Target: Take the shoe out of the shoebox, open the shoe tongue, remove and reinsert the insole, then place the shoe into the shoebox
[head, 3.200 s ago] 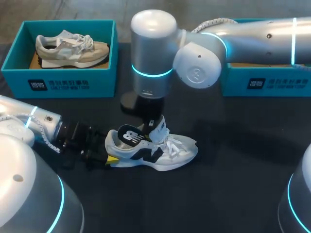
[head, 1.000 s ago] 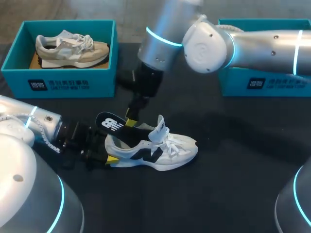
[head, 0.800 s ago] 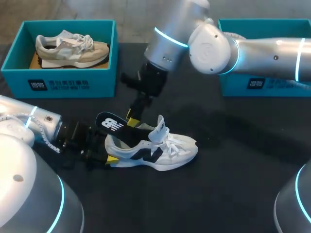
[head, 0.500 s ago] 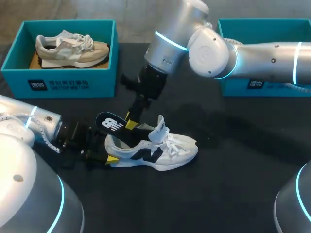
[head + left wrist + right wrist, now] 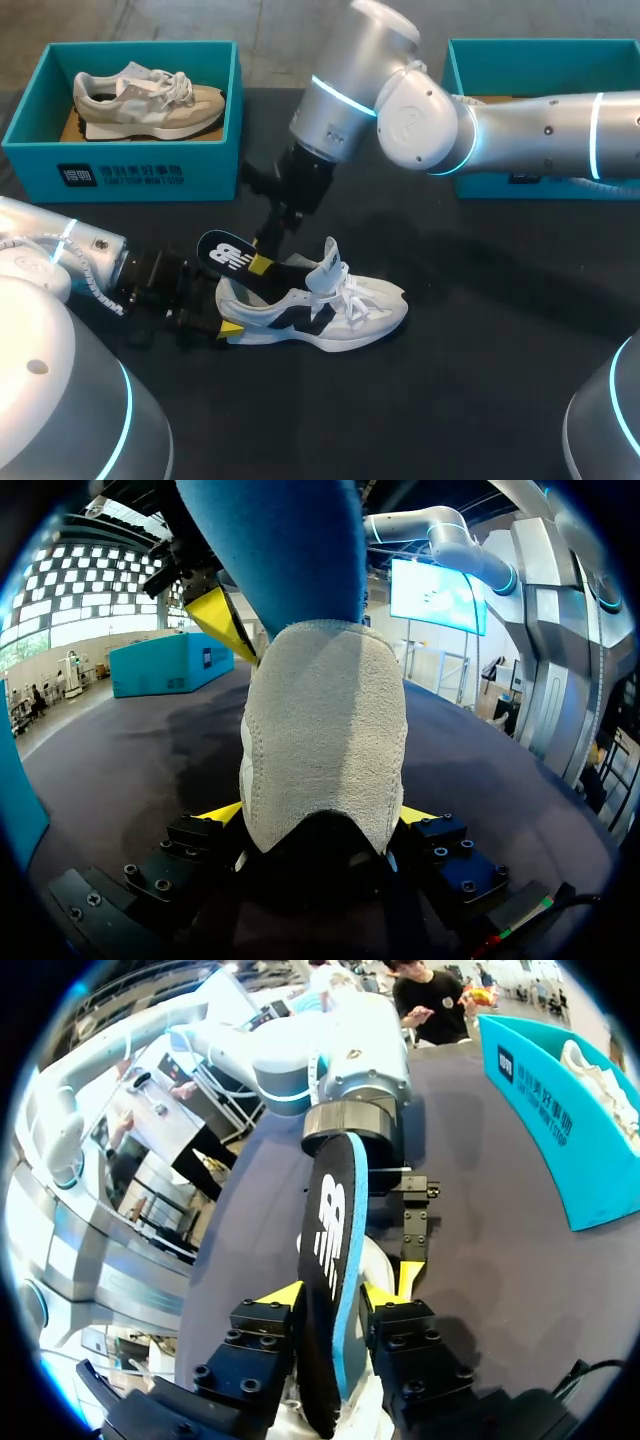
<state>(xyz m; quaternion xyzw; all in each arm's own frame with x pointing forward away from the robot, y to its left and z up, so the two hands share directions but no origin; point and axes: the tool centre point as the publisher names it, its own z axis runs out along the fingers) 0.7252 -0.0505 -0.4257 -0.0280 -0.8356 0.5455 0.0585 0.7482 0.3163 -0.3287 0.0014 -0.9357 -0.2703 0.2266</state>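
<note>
Right gripper [image 5: 260,262] is pinching the insole [image 5: 226,252], which is slanting toward 10 o'clock, front end inside the shoe [image 5: 335,310] on the table [image 5: 480,380]. Left gripper [image 5: 226,328] is clamping the heel from 9 o'clock.

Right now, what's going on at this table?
The left gripper is shut on the heel of the white shoe, holding it on the table. The right gripper pinches the black insole, which sticks partly out of the shoe's opening. A beige shoe lies in the left shoebox.
</note>
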